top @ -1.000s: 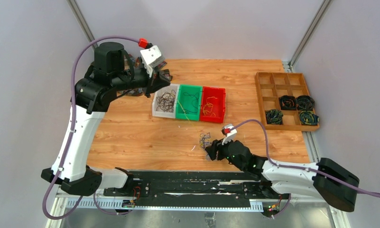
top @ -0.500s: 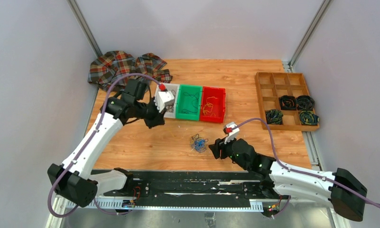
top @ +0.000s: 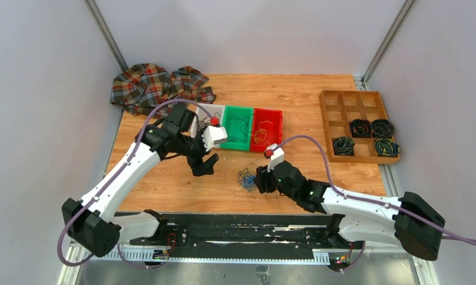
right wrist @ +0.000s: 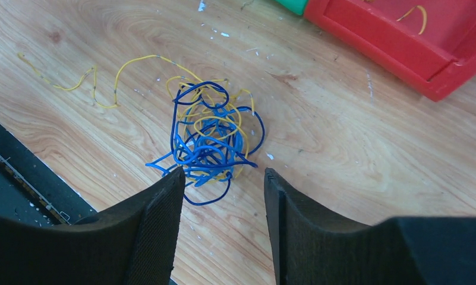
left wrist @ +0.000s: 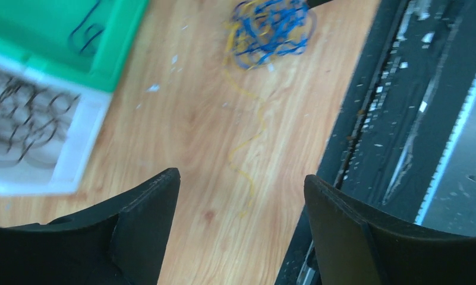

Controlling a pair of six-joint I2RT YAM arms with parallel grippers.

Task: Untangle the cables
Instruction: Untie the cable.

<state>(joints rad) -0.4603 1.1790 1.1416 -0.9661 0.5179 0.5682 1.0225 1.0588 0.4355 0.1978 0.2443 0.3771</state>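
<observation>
The cables (top: pixel 246 178) are a small clump of blue and yellow wire loops lying on the wooden table in front of the bins. In the right wrist view the cables (right wrist: pixel 211 139) lie just ahead of my right gripper (right wrist: pixel 223 172), which is open with one blue loop reaching between its tips, ungripped. From above, the right gripper (top: pixel 260 180) sits against the clump's right side. My left gripper (top: pixel 204 165) hovers to the left, open and empty. Its wrist view shows the left gripper (left wrist: pixel 241 176) above bare wood, the cables (left wrist: pixel 271 32) farther off and a loose yellow strand (left wrist: pixel 250 136) trailing from them.
A white bin (left wrist: pixel 81 142) holding dark wires, a green bin (top: pixel 238 108) and a red bin (top: pixel 268 111) stand in a row behind the clump. A wooden compartment tray (top: pixel 333 113) with dark coiled bundles sits at the right. A plaid cloth (top: pixel 158 86) lies at the back left.
The left arm came down from high at the back, past the white bin, toward the clump, and its gripper opened. The right gripper stayed beside the clump.
</observation>
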